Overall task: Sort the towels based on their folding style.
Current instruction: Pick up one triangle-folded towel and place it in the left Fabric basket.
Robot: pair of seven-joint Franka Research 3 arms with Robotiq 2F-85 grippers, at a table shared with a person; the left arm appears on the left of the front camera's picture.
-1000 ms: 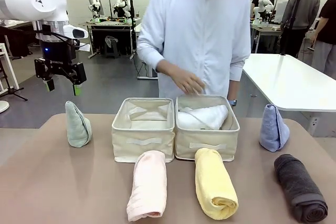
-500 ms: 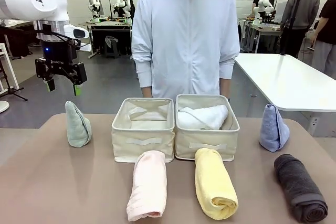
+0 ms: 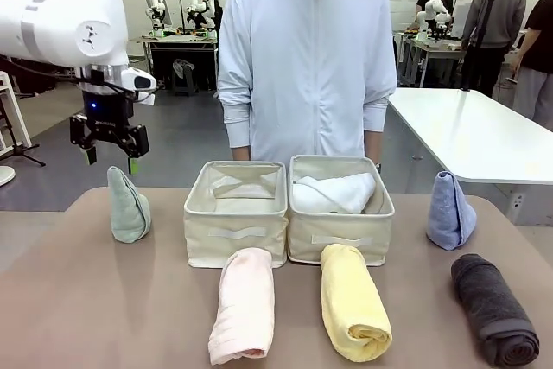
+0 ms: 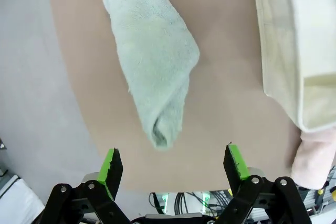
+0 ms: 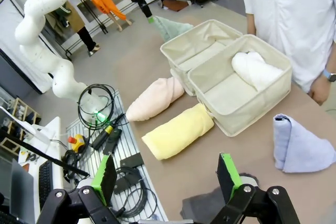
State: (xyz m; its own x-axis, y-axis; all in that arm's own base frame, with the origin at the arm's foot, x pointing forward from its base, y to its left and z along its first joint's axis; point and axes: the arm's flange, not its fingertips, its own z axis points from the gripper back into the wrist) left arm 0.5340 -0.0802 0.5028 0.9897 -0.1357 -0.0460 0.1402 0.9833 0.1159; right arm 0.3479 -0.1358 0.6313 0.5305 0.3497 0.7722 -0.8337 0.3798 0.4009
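A sage-green cone towel (image 3: pixel 128 206) (image 4: pixel 155 72) stands at the table's left. My left gripper (image 3: pixel 109 154) (image 4: pixel 172 163) hangs open just above its tip, apart from it. A white rolled towel (image 3: pixel 339 193) (image 5: pixel 258 71) lies in the right beige bin (image 3: pixel 340 235). In front of the bins lie a pale pink roll (image 3: pixel 244 302) (image 5: pixel 155 98) and a yellow roll (image 3: pixel 352 300) (image 5: pixel 179 130). A light-blue cone towel (image 3: pixel 450 211) (image 5: pixel 300 145) stands at the right, with a dark grey roll (image 3: pixel 494 309) in front of it. My right gripper (image 5: pixel 164 174) is open, high above the table's right end.
The left beige bin (image 3: pixel 236 229) (image 5: pixel 195 45) holds no towel. A person stands behind the bins at the far edge, arms down. A white table (image 3: pixel 480 131) stands to the right beyond mine. Cables and a controller (image 5: pixel 105 135) lie off the near side in the right wrist view.
The person drew a hand back from the right bin and stood upright. My left gripper moved slightly right and down towards the sage-green towel.
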